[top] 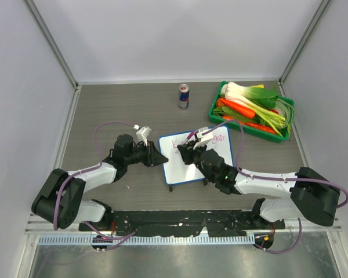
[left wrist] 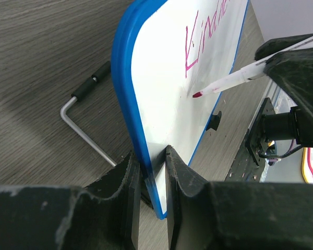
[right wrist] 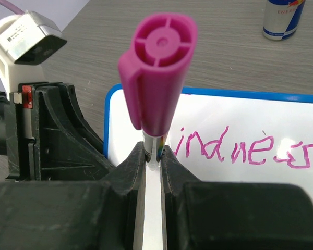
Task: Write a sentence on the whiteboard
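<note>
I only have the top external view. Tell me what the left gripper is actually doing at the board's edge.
Observer: The left gripper is clamped across the whiteboard's blue rim, holding it steady.
Operator: Now report the marker tip.
Observer: The marker's magenta tip sits just below the first letter. The left wrist view does not settle whether it touches the surface.
Operator: Read out what is written.
Observer: In the right wrist view the visible part of the sentence reads "indness". Its start is hidden behind the marker, which the right gripper is shut on.
</note>
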{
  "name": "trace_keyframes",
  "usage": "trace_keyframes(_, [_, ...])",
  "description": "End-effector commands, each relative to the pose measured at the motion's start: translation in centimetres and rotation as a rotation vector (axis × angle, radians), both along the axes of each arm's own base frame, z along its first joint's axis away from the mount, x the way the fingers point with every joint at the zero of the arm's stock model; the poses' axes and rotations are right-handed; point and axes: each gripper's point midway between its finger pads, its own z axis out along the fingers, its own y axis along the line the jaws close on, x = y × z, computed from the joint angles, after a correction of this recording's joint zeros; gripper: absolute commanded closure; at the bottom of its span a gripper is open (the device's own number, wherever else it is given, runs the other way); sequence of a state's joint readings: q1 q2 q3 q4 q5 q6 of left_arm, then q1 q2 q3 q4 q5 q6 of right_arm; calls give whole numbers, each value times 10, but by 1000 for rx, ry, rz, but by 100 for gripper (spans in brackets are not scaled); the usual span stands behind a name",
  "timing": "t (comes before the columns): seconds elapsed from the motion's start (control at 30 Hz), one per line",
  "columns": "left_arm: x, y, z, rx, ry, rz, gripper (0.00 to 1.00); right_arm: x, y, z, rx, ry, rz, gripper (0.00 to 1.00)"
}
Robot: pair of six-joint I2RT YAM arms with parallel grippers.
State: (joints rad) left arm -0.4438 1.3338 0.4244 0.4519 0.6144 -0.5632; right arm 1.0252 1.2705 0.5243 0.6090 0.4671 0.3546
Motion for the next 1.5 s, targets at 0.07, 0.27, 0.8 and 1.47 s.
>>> trace_keyframes(0.07, [-1,13,-34,123,43,36,100,3,3,5,30,-11,-21,99])
trace_keyframes(0.27, [0,13,-33,122,42,38,100,1,1,0,16,0,-16,99])
trace_keyframes(0.8, [-1,12,-33,122,41,33,100,-9,0,-13,5,45,20,99])
trace_keyframes(1.47, [-1,12,-33,120,40,32,100,-22,3,-16,9,62,48,99])
